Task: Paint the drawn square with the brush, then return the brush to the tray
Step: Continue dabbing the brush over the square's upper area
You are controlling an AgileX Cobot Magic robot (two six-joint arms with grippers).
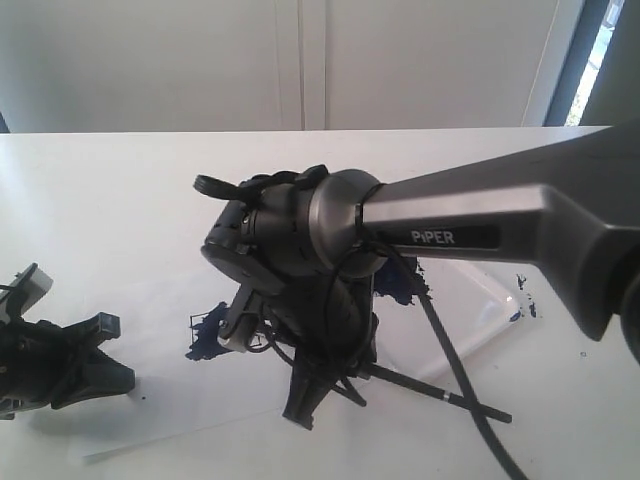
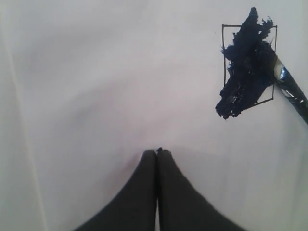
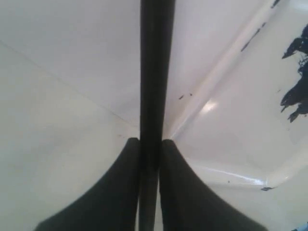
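The right gripper is clamped on the brush handle, a finger pressing each side. The brush tip lies on the square, which is smeared dark blue past its outline. The left gripper sits closed and empty over the paper, near the square. The tray lies just beside the right gripper. Whether the handle touches its rim is unclear.

- The brush has a glossy black handle and a shiny silver band that looks like metal.
- The paint in the drawn square lies thick, wet-glossy and ragged at its edges.
- The tray is smooth, whitish clear plastic with bright glints along its rim.
- The paper sheet is matt white.
- The right arm has a smooth, satin grey shell.
- The left gripper has matt black fingers.
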